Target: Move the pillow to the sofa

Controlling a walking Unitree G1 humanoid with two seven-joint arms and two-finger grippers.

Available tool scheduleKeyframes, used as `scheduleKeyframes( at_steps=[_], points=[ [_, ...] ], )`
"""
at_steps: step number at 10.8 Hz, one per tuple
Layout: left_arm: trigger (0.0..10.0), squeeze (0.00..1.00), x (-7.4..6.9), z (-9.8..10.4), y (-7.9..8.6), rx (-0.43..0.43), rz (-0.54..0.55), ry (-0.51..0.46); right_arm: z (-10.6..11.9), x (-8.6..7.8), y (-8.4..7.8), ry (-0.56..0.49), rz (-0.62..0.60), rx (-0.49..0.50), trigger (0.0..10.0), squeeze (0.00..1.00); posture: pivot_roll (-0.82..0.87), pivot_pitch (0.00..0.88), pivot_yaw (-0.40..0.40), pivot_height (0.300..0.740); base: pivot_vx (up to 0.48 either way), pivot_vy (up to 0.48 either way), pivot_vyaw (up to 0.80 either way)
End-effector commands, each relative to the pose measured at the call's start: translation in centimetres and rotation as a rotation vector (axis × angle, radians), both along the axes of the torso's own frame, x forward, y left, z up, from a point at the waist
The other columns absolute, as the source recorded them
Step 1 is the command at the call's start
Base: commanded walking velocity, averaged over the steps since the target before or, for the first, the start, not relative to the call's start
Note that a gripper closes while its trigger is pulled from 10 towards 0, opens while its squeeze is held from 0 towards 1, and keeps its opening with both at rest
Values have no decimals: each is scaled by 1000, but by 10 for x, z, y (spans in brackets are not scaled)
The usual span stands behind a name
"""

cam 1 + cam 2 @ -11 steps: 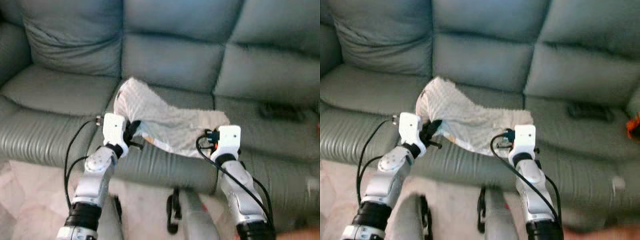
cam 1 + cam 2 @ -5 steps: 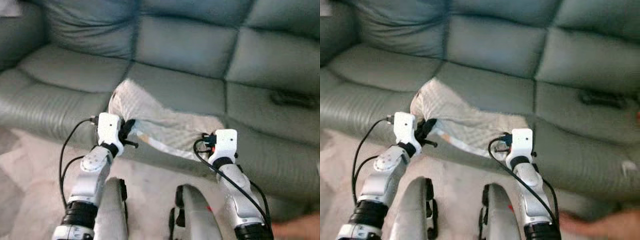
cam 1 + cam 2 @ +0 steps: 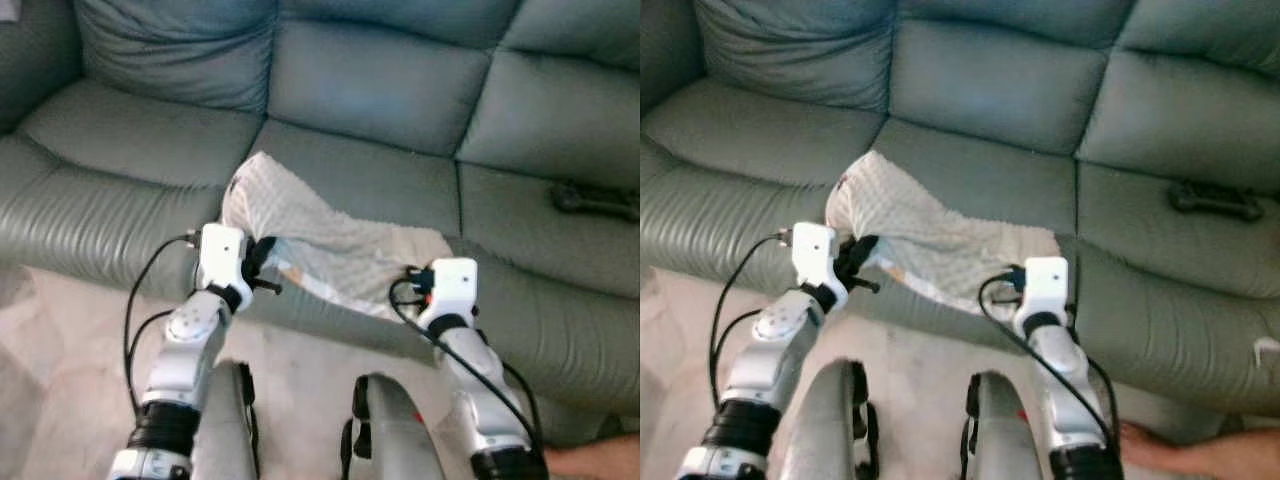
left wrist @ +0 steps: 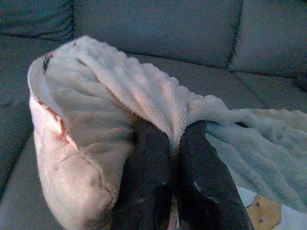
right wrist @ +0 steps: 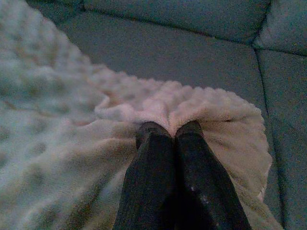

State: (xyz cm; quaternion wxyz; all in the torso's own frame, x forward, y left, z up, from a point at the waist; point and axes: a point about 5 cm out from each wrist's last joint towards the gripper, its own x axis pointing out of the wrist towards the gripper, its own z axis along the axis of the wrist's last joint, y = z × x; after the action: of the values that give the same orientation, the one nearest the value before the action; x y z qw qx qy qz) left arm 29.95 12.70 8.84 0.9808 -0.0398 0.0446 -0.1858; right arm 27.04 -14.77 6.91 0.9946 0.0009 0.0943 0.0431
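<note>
A pale, nubbly pillow [image 3: 320, 240] hangs between the robot's two arms above the front edge of a grey-green leather sofa [image 3: 370, 90]. The left gripper [image 4: 172, 139] has its black fingers pinched together on a fold at one end. The right gripper [image 5: 170, 132] is clamped on the fabric at the other end. A dark object [image 3: 1217, 199], possibly a remote control, lies on the seat cushion to the right.
</note>
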Motion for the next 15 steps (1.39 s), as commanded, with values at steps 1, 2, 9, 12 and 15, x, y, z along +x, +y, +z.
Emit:
scheduleKeyframes(
  at_steps=[1,2,9,12,15],
  points=[
    [10000,0,1,8,-11,-14,-34,-37,3,-1,-7,-7,-11,-9,10000,0,-73,204,-42,637,398,0,0],
    [10000,0,0,8,-12,-12,-37,-36,4,0,-10,-8,-12,-17,10000,0,-74,215,-42,637,390,0,0],
    [10000,0,22,8,4,142,0,-29,14,15,-50,18,21,-65,10000,0,-71,300,-40,637,50,0,0],
    [10000,0,47,6,8,221,121,3,30,39,-81,26,17,-143,10000,0,-89,373,-38,637,0,0,0],
    [10000,0,64,11,34,244,416,41,61,65,-95,-54,86,-243,10000,0,-91,395,-39,637,0,0,0]
  ],
)
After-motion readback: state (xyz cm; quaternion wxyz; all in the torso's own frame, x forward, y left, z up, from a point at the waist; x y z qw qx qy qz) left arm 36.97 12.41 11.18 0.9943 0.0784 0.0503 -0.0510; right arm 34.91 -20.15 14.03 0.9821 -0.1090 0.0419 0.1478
